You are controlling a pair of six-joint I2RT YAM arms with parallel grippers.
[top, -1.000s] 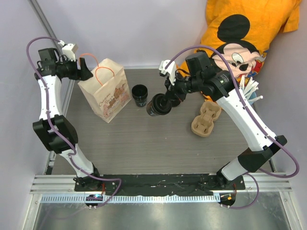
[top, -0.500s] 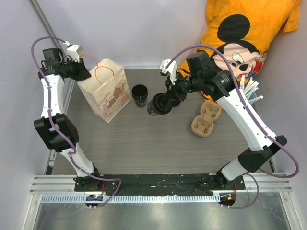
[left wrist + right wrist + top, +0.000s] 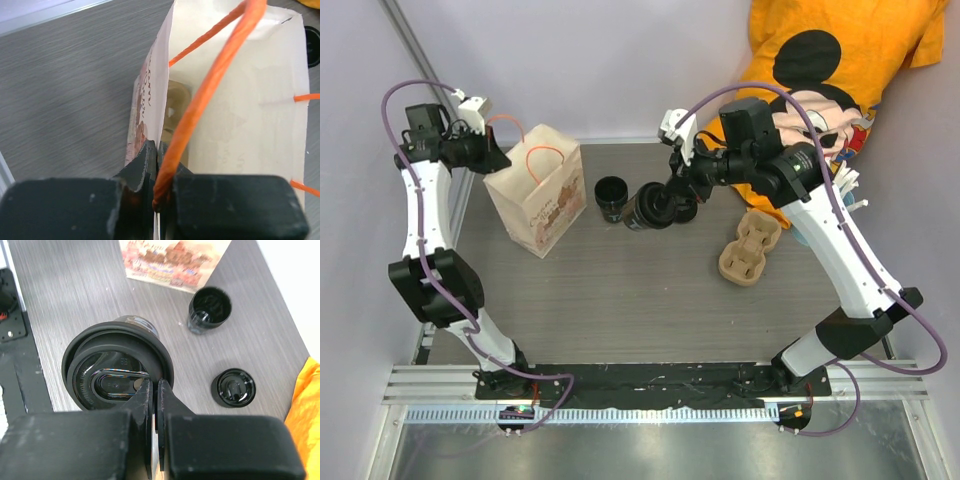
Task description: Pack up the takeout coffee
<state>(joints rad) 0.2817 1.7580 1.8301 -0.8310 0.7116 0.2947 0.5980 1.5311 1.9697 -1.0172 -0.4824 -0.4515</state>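
Note:
The takeout coffee (image 3: 648, 208) is a black cup with its black lid on, lying tilted in the air over the table. My right gripper (image 3: 678, 193) is shut on the lid's rim; in the right wrist view the rim of the cup (image 3: 117, 367) sits pinched between the fingers of that gripper (image 3: 156, 390). The brown paper bag (image 3: 540, 195) stands open at the back left. My left gripper (image 3: 488, 156) is shut on the bag's near wall, and in the left wrist view the paper of the bag (image 3: 250, 125) runs between the fingers of the gripper (image 3: 157, 157), beside an orange handle (image 3: 210, 85).
An open black cup (image 3: 611, 198) stands between the bag and the held cup, and a loose black lid (image 3: 233, 387) lies on the table. A beige pulp carrier (image 3: 750, 247) lies at the right, with a cup of white straws (image 3: 840, 190) and an orange shirt (image 3: 820, 60) behind.
My left gripper has closed on the bag's top edge, and the bag has shifted slightly. My right arm has carried the lidded cup a little higher.

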